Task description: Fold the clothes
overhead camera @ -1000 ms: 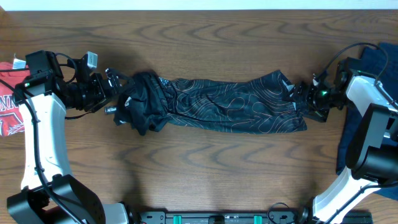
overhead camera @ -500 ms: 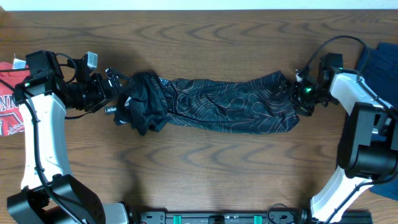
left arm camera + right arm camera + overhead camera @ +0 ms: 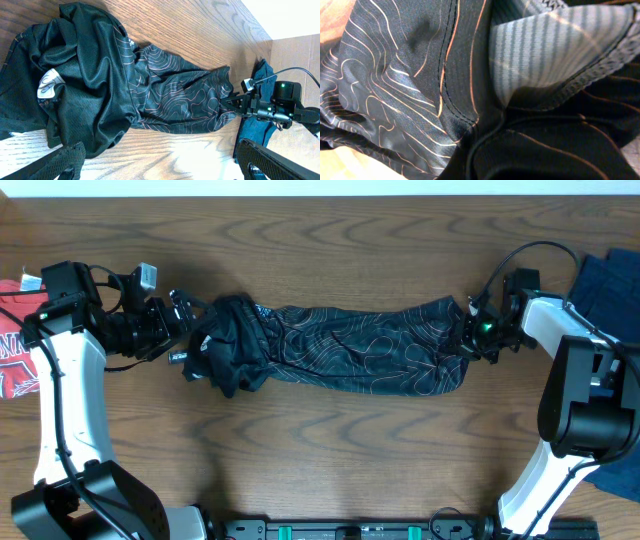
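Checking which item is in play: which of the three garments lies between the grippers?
The black jersey with wavy lines, stretched from left gripper to right gripper; the red garment and blue garment lie outside them.

My left arm (image 3: 62, 390) runs up the left side, elbow bent, wrist turned toward the right. My left gripper (image 3: 184, 332) has its fingers (image 3: 270, 161) spread wide. My right arm (image 3: 578, 395) comes up the right side and hooks left at the far end, with my right gripper (image 3: 467, 336) pinched tight on the jersey (image 3: 360, 350) end; its fingers don't show in its own wrist view.
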`<move>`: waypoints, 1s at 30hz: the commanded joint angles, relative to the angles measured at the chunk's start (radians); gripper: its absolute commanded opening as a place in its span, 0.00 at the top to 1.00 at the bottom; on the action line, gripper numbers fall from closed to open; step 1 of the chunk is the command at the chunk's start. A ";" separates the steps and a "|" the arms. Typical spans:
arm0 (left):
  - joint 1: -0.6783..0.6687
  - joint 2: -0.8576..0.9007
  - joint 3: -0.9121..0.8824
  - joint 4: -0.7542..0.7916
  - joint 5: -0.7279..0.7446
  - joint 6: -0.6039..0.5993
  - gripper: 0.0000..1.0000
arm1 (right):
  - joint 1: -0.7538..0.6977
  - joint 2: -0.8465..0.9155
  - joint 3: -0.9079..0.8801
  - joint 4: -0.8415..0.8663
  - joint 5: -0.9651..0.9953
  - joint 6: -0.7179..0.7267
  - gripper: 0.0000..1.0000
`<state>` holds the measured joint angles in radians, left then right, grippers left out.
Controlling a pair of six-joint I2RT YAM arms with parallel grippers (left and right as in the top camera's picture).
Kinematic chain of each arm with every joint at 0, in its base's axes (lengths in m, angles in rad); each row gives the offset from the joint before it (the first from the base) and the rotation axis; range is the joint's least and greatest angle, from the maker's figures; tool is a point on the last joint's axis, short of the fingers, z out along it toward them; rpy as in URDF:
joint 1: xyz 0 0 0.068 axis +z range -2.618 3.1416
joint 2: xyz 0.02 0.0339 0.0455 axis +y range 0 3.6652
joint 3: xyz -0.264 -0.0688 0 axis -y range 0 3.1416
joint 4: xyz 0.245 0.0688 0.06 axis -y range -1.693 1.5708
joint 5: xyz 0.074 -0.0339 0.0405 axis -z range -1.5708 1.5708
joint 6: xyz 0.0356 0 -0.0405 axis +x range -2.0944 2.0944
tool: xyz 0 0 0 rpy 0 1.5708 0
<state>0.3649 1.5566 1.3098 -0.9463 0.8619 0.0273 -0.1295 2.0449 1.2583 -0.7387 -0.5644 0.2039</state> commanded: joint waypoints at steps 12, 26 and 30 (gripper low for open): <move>0.002 -0.002 0.004 -0.006 0.013 0.013 0.02 | -0.191 0.014 0.036 -0.054 0.059 -0.018 0.99; 0.002 -0.002 0.004 -0.010 0.013 0.013 0.02 | -0.283 0.014 0.264 -0.212 0.116 -0.073 0.99; 0.002 -0.002 0.004 -0.010 0.013 0.013 0.02 | -0.249 0.014 0.343 -0.318 0.122 -0.134 0.99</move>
<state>0.3649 1.5566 1.3098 -0.9516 0.8619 0.0273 -0.3889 2.0552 1.5421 -1.0153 -0.4534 0.1345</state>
